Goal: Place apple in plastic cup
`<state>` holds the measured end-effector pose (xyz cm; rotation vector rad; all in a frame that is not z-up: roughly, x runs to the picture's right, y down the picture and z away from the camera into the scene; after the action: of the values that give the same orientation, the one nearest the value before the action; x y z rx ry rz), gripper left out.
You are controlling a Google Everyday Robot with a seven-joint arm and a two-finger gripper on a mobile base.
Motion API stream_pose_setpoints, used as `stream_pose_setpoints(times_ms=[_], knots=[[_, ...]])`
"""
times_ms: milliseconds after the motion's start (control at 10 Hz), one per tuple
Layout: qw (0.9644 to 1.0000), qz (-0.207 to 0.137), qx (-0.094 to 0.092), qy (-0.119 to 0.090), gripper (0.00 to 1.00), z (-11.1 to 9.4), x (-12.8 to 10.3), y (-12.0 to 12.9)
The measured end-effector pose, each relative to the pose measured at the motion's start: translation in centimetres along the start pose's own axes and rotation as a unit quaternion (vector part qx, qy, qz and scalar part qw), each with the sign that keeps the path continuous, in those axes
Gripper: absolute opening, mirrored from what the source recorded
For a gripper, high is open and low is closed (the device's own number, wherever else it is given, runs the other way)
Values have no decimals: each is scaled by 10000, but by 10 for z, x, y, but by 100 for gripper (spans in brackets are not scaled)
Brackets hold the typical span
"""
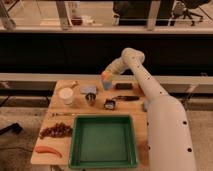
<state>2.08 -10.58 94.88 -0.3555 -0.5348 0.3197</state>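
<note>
Orange apple (105,75) at end effector (108,73), above cup (107,85)

Single high view, looking down and forward over the robot's own arm (165,125), which fills the lower right of the frame, wooden table (56,105) close below at centre, gripper (106,76) at upper centre over the table's far part, dark wall beyond.
</note>
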Motion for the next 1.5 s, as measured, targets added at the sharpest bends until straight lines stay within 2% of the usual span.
stream_pose_setpoints(times_ms=[200, 500, 800, 1500], knots=[[10000, -49, -33, -59, 0, 9, -2, -2], [10000, 13, -47, -37, 0, 18, -5, -5], [10000, 89, 8, 13, 0, 17, -8, -7], [9998, 125, 45, 138, 0, 13, 2, -5]])
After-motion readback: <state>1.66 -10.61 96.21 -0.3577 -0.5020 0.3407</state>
